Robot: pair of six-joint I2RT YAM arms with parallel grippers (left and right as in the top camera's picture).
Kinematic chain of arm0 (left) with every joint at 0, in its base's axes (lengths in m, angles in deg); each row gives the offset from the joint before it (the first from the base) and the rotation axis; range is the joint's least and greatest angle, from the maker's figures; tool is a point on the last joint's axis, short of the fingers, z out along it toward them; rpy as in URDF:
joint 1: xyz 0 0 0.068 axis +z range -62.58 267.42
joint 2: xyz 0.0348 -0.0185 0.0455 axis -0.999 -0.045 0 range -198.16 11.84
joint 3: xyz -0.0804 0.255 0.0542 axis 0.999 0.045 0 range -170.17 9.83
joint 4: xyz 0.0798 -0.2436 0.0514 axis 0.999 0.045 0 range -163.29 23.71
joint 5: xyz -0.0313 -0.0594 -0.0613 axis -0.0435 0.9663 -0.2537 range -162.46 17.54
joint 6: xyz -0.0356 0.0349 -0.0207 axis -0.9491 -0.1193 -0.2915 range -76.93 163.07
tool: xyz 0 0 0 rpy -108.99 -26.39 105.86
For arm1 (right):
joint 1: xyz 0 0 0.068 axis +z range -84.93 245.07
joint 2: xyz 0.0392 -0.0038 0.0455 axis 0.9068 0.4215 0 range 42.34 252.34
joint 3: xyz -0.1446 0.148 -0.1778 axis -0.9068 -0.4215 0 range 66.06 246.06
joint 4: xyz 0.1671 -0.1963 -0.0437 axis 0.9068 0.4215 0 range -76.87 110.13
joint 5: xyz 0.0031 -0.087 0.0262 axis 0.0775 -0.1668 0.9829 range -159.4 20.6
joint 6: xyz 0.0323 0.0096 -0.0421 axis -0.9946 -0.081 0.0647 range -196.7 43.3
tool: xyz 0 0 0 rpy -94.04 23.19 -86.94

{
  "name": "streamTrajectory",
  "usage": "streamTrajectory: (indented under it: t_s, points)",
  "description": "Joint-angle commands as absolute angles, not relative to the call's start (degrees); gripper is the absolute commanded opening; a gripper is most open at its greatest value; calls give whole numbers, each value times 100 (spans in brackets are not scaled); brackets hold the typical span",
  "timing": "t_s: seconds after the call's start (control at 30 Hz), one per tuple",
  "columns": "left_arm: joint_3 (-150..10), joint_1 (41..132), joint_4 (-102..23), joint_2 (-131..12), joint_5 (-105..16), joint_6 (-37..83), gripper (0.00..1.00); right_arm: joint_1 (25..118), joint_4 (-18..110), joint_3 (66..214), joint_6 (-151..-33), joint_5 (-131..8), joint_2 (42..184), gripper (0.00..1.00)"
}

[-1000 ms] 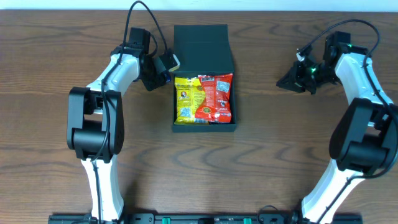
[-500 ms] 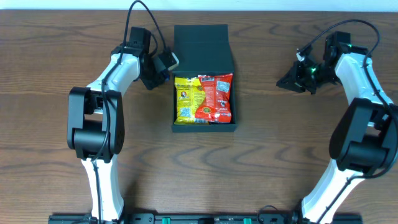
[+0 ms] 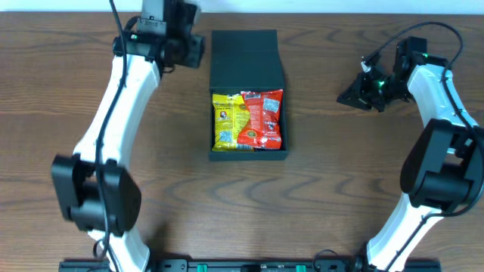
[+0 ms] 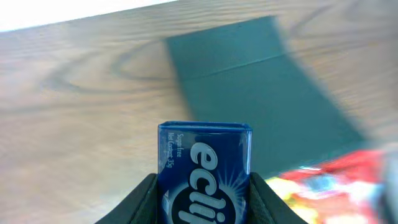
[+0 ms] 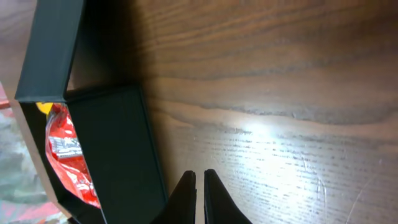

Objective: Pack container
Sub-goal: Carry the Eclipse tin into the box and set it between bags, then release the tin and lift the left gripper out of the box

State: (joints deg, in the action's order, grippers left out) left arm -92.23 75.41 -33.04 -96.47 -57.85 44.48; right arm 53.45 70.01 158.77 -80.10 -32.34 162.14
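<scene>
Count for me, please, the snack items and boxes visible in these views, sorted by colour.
yellow snack packet: 1
red snack packet: 1
blue gum pack: 1
dark container: 1
Total: 4

One container (image 3: 247, 53), two packets (image 3: 228, 119) (image 3: 263, 117), one gum pack (image 4: 204, 171)

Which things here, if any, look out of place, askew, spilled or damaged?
Nothing stands out. The box sits square with its flap lying open behind it, the yellow packet and red packet lie side by side inside, and the blue gum pack is gripped in the left end effector, not dropped.
</scene>
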Motion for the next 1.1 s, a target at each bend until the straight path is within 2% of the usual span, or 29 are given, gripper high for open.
streamTrajectory:
  t_s: [0.0,0.1,0.17,0.43,0.67,0.87,0.97,1.03,1.07]
  points:
    - [-9241,7196,-2853,-9636,-5505,2885,6,5278,6929,15953,-7981,-3208,16138,6]
    - [-9188,6780,-2333,-9712,-5739,2409,6,5278,6864,15953,-7981,-3208,16138,6]
    - [-9105,6496,-2200,-9776,-6323,2310,6,5278,6815,15953,-7981,-3208,16138,6]
    - [-8889,5628,-2202,-10217,-7444,2146,6,5278,6839,15953,-7979,-3208,16138,6]
    - [-8889,5430,-1973,-10626,-7608,929,6,5278,6951,15953,-7933,-3210,16138,4]
    - [-8889,5430,-2010,-10873,-7590,874,6,5278,6947,15953,-7933,-3210,16138,4]
    - [-8889,5430,-1977,-10934,-7496,881,42,5278,6949,15953,-7933,-3210,16138,5]
    - [-8895,5430,-1977,-10928,-7429,918,55,5278,6947,15953,-7933,-3210,16138,5]
    - [-8904,5441,-1979,-10921,-7402,997,66,5278,6947,15953,-7933,-3210,16138,5]
